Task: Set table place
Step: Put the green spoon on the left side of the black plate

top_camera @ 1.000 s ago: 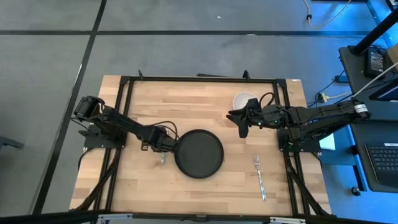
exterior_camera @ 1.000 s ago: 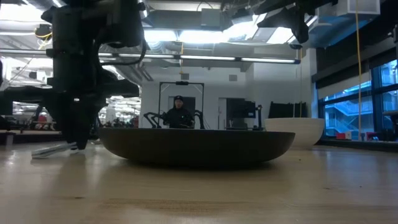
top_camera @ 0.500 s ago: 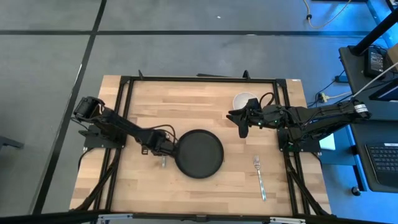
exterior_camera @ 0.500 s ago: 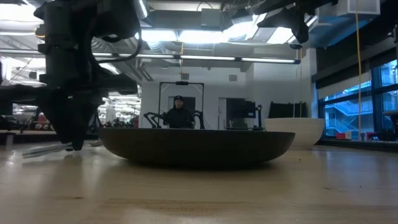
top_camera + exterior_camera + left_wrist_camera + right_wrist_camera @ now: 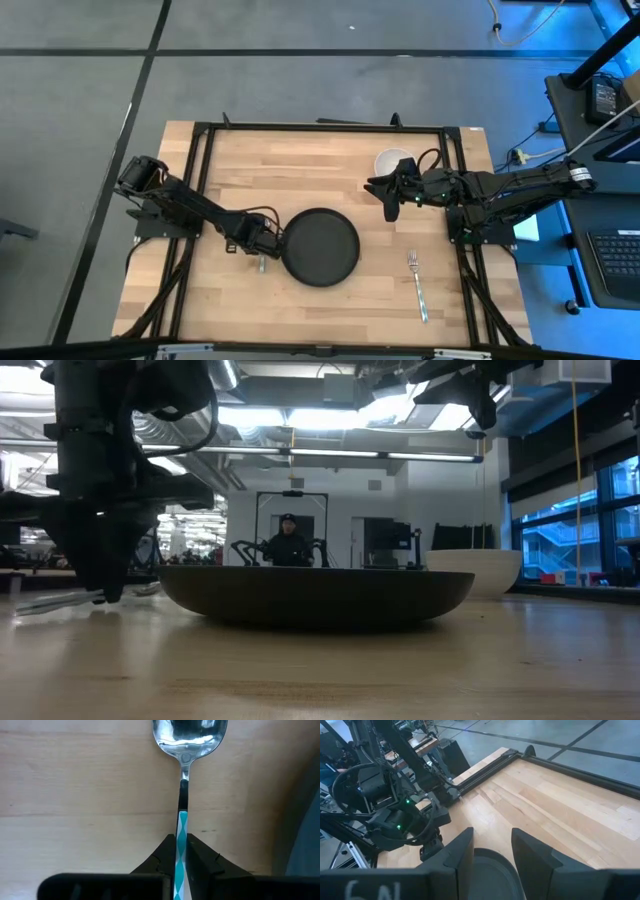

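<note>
Left hand low, clamped on spoon handle beside plate.

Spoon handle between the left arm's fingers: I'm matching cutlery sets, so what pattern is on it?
The spoon handle has teal and white diamonds, clearest in the left wrist view.

A robotics lab in an open-plan industrial hall: grey concrete floor surrounds the table, a workstation desk stands at three o'clock, and a person sits beneath exposed ceiling lights.
</note>
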